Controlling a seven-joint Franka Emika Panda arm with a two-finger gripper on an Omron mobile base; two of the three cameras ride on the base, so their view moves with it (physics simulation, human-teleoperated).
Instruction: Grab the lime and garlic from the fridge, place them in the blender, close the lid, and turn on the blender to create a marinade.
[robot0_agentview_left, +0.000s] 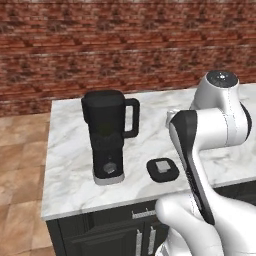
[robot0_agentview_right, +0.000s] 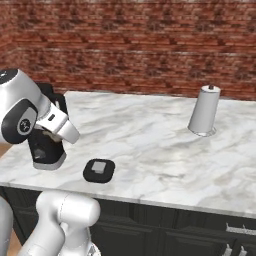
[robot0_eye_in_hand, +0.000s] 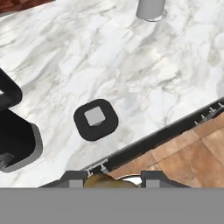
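On marble counter (robot0_agentview_left: 70, 150), blender (robot0_agentview_left: 107, 137) upright (handle toward lid (robot0_agentview_left: 162, 169)), fingers (robot0_eye_in_hand: 78, 178) clamped on yellowish-brown item (robot0_eye_in_hand: 103, 180).

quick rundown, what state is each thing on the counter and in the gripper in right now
Black blender with dark jug and looped handle: upright on the marble counter, top uncovered.
Flat black rounded-square lid with grey centre cap: off the blender, lying flat on the counter beside it.
Two-finger gripper: shut on a small yellowish round object, too little showing to name it.
Pale grey tapered roll on a stand: upright at the far side.
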